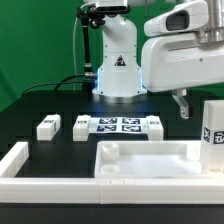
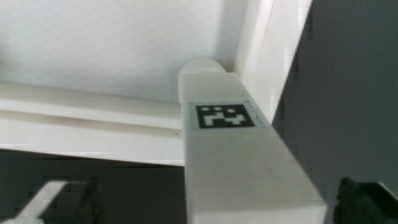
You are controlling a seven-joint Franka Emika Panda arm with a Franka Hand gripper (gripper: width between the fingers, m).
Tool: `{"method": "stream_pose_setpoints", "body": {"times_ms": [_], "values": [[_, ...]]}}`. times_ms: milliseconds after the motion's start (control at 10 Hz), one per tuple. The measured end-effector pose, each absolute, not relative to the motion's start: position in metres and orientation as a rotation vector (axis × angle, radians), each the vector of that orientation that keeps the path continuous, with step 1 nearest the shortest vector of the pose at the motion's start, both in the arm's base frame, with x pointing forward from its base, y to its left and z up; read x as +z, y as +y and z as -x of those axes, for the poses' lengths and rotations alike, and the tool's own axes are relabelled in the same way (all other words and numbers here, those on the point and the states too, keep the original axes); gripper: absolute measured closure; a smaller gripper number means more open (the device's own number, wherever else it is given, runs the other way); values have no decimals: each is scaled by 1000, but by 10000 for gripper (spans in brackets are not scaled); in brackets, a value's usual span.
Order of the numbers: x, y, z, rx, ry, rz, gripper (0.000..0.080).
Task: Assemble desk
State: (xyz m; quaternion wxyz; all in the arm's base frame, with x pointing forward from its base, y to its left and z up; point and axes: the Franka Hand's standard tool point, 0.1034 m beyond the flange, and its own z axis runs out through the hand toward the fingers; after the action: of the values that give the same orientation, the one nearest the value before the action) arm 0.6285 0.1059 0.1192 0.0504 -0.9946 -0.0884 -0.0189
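Gripper (image 1: 183,104) fingers (image 2: 50,200) fully spread, holding nothing. Upright leg (image 2: 222,140) between them in wrist view; contact unclear. Leg stands at corner of top (image 1: 150,165), exterior view's right. Spare legs (image 1: 82,127) beside marker board (image 1: 118,126).

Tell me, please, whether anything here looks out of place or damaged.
Nothing looks damaged or spilled. One leg stands upright at the top's corner, at the exterior view's right, while the other legs lie flat near the marker board; that seems a step of assembly, not a fault.

White desk top (image 1: 150,160) flat, tagged leg (image 1: 212,128) upright.
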Motion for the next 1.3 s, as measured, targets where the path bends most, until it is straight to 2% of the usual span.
{"method": "stream_pose_setpoints", "body": {"times_ms": [200,300,400,600,700,800,1300], "values": [[121,100,-631,113,-264,3025,150],[121,102,-634,89,-249,3027,150],[120,103,-633,91,-237,3028,192],[121,103,-633,96,-134,3033,466],[121,104,-633,103,-17,3038,466],[121,105,-633,107,58,3039,511],[120,110,-634,114,649,2970,511]]}}
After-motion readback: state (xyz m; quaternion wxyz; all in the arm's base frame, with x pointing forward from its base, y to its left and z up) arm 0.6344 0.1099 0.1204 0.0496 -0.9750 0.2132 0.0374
